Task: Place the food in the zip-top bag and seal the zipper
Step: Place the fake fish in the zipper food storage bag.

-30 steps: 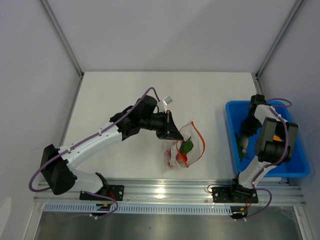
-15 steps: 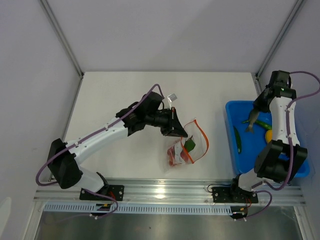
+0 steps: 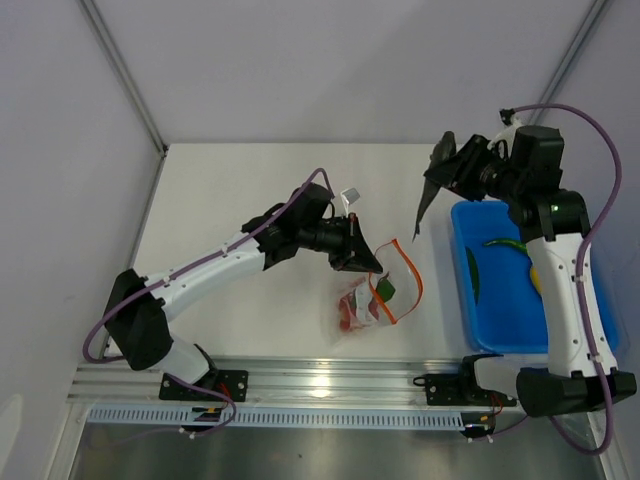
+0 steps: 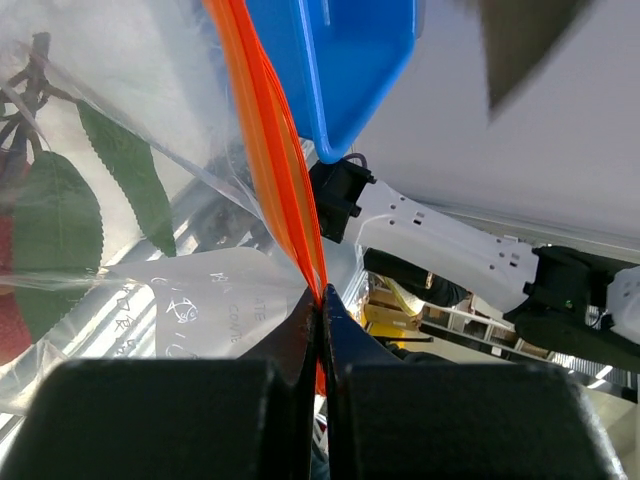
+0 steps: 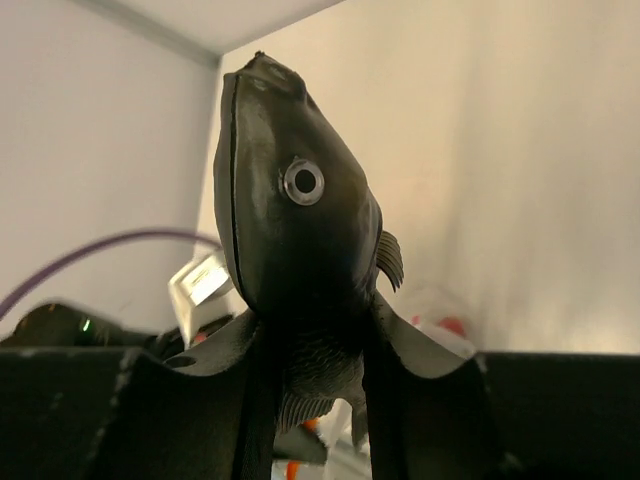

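Note:
The clear zip-top bag (image 3: 372, 298) lies on the table, its mouth lifted. My left gripper (image 3: 372, 265) is shut on its orange-red zipper (image 3: 408, 268); in the left wrist view the jaws (image 4: 322, 300) pinch the orange strip (image 4: 272, 165). Red fruit with green leaves (image 3: 352, 312) is inside the bag (image 4: 150, 290). My right gripper (image 3: 465, 170) is shut on a dark toy fish (image 3: 428, 200), held in the air between bag and bin; the fish (image 5: 290, 230) fills the right wrist view. A long green pepper (image 3: 472, 277) and a yellow-orange pepper (image 3: 536, 276) lie in the bin.
The blue plastic bin (image 3: 500, 310) stands at the table's right edge, with another green piece (image 3: 505, 243) in it. The left arm stretches across the table's middle. Grey walls enclose the table on three sides.
My right arm lifted the fish out of the blue bin and swung it up and left towards the bag. My left gripper kept hold of the zipper and shifted slightly right.

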Action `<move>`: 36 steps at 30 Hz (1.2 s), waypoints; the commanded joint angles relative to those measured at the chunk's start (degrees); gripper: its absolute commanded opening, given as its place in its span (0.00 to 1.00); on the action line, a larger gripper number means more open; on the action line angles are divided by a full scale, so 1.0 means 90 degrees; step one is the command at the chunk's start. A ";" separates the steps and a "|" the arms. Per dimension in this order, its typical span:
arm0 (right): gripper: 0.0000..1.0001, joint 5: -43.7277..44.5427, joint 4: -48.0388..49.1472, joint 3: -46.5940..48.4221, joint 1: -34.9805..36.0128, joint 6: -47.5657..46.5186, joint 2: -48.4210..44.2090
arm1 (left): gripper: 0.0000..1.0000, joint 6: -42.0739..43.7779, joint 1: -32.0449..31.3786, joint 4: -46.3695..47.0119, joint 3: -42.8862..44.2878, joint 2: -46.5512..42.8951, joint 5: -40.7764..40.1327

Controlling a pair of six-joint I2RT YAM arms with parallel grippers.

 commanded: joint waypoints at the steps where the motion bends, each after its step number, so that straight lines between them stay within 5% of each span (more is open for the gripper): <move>1: 0.00 -0.0754 0.0415 -0.0656 0.0556 0.0329 -0.0469 | 0.01 -0.0244 -0.0021 0.0340 0.0285 -0.0070 0.0164; 14: 0.00 -0.0676 0.1206 -0.3157 0.1447 0.0466 -0.2130 | 0.00 -0.0332 0.0018 0.0155 0.0881 0.0028 0.0155; 36: 0.00 -0.1348 -0.0142 -0.4350 0.1515 0.0153 -0.3020 | 0.01 -0.1016 0.0027 0.1063 0.0891 0.0330 0.0174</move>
